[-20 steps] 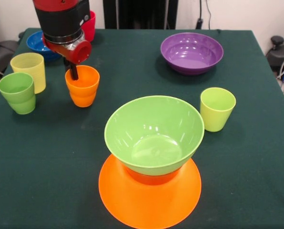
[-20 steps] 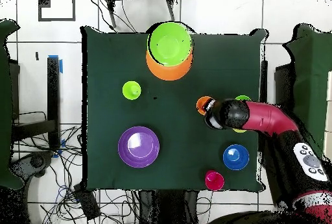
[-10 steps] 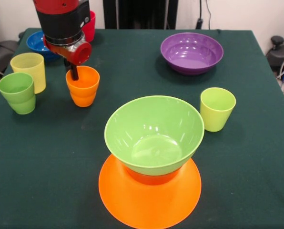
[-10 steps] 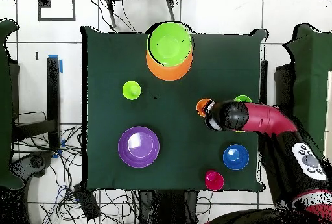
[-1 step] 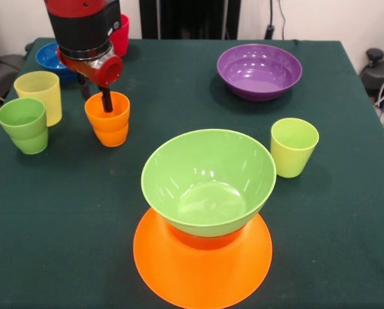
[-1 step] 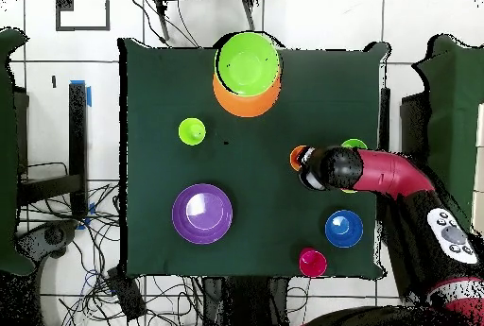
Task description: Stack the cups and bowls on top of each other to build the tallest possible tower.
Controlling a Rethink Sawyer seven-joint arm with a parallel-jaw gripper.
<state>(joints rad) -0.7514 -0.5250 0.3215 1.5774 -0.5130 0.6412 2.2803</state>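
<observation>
Tabletop: gripper (image 5: 95, 98) seemingly astride orange cup (image 5: 107, 120) rim

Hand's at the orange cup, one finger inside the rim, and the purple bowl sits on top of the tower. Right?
Not quite: the front view shows the green bowl on top of the tower. The purple bowl sits apart on the table. The hand is at the orange cup, one finger inside.

- This looks like a robotics lab: a red and black robot arm (image 6: 397, 173) reaches over a worktop (image 5: 179, 96) covered in dark green cloth.
- Loose cables (image 6: 142, 289) lie tangled on the white tiled floor (image 6: 57, 67) around the worktop's edges.
</observation>
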